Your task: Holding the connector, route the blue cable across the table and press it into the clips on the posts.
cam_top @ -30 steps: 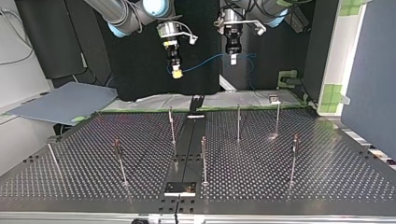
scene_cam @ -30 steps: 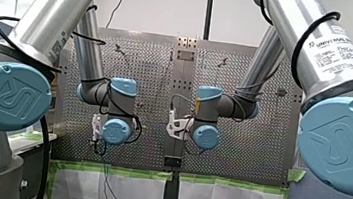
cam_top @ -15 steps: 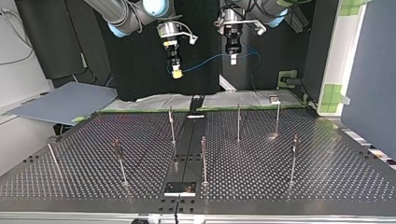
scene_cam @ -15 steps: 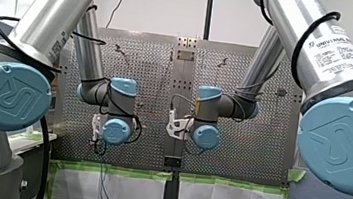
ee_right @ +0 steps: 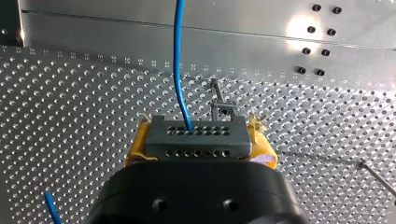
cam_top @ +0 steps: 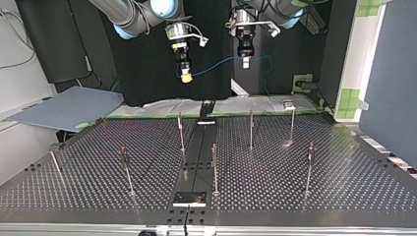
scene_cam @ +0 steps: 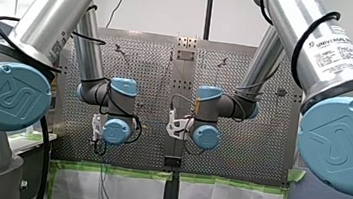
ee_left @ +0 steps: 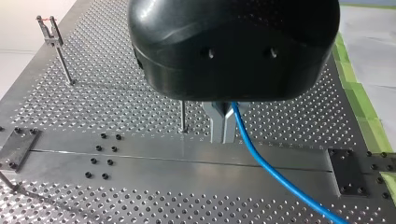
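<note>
In the top view both grippers hang high above the table's far edge. My right gripper [cam_top: 186, 77] [ee_right: 196, 133], with yellow pads [ee_right: 137, 144], is shut on a grey connector [ee_right: 196, 145] with rows of holes. The blue cable [ee_right: 179, 70] leaves the connector's face and sags across [cam_top: 216, 65] to my left gripper [cam_top: 244, 63]. In the left wrist view my left gripper [ee_left: 222, 136] has its metal fingers [ee_left: 216, 122] shut on the cable [ee_left: 275, 173], which trails off beside them. In the front view the wrists hide both grippers.
Several thin posts with clips stand on the perforated table [cam_top: 344, 182]: one [cam_top: 180, 132] and another [cam_top: 251, 129] near the far edge, others [cam_top: 214, 166] [cam_top: 310, 164] nearer. A dark centre rail [cam_top: 197, 157] splits the table. Green-taped white sheets [scene_cam: 118, 191] hang below the table's edge.
Both arms stay almost still. The slack cable hanging below my left wrist in the front view has swung in closer, and the loop beside my left gripper has shifted slightly.
</note>
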